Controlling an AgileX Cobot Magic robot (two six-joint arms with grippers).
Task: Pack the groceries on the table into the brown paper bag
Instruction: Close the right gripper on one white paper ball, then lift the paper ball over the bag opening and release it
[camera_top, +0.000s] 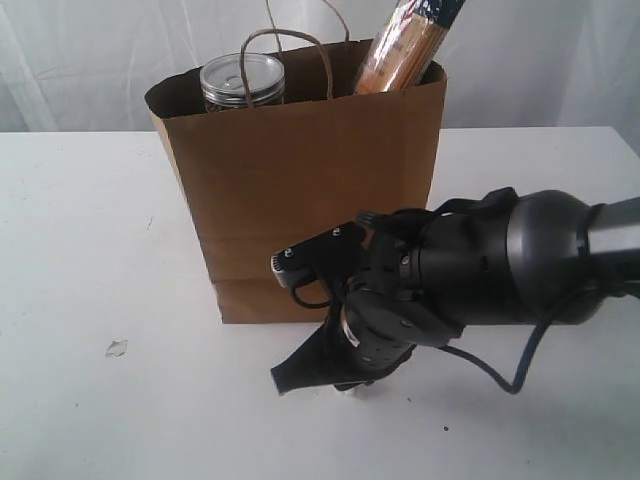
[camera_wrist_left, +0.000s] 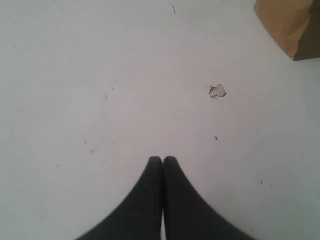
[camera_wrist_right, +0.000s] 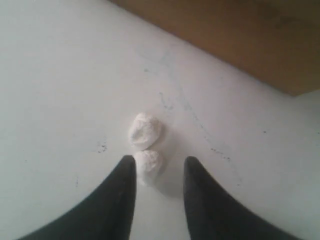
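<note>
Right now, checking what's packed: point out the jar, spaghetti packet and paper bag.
clear jar (camera_top: 222, 72): exterior view, on its lid.
spaghetti packet (camera_top: 402, 48): exterior view, on its protruding end.
brown paper bag (camera_top: 300, 190): exterior view, on its front wall.

Your table is matt white and smooth, though finely speckled and scuffed. There is a small chipped flake at eight o'clock from the brown paper bag. The bag is dull, uncoated kraft paper with soft creases. In its mouth, at eleven o'clock, the clear jar looks glassy and shiny. At one o'clock the spaghetti packet is glossy film. Your right gripper and left gripper have matt black, plastic-looking fingers. The two white lumps look rough and crumpled.
</note>
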